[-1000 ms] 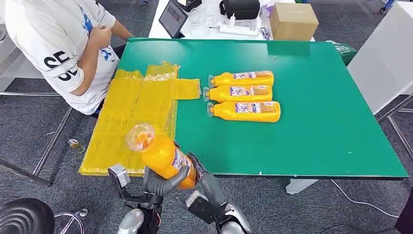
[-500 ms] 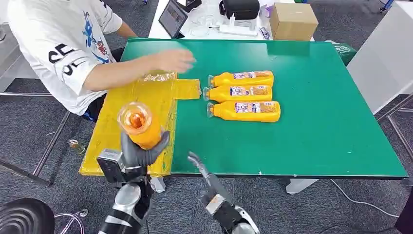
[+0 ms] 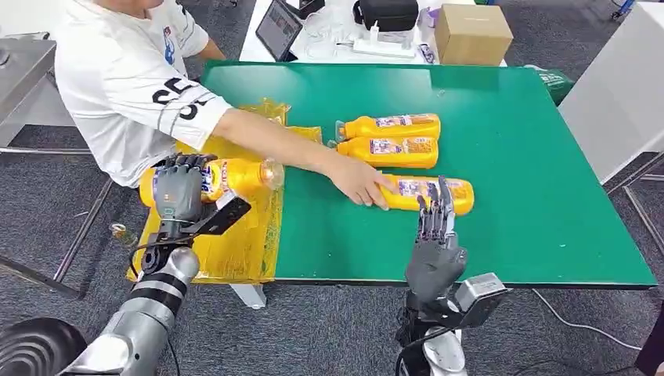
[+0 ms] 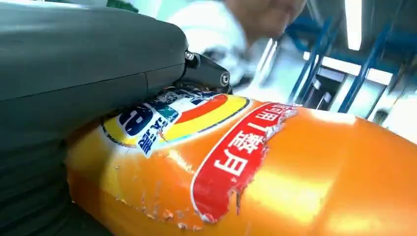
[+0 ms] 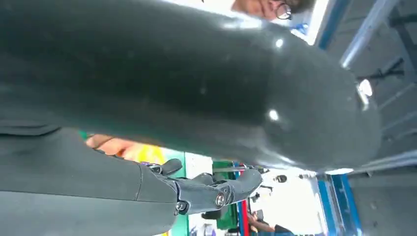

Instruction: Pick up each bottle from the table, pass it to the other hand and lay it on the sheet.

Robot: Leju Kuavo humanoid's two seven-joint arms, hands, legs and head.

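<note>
Left hand (image 3: 179,190) wrapping its fingers (image 3: 186,163) around an orange bottle (image 3: 235,177), holding it lying sideways well above the yellow sheet (image 3: 235,243), cap end pointing toward the desk's middle. In the left wrist view, pressing against the bottle's label, with orange liquid glowing beneath the torn red band.

Right hand (image 3: 434,243) standing upright over the near part of the green desk (image 3: 532,196), fingers (image 3: 443,205) released and stretched straight, grasping nothing, their tips well above the nearest lying bottle (image 3: 438,192). Not touching it, only overlapping it in the head view.

Person (image 3: 129,86) in a white printed shirt leaning in from the left side, arm reaching across the sheet, hand (image 3: 359,182) resting on the cap end of that nearest bottle.

Lying side by side further back on the desk, two more bottles: the middle bottle (image 3: 387,151) and the far bottle (image 3: 389,125), caps pointing toward the sheet.

Beyond the desk's far edge, sitting on a white surface: a cardboard box (image 3: 471,33), a tablet (image 3: 278,27), and a black case (image 3: 387,13).
</note>
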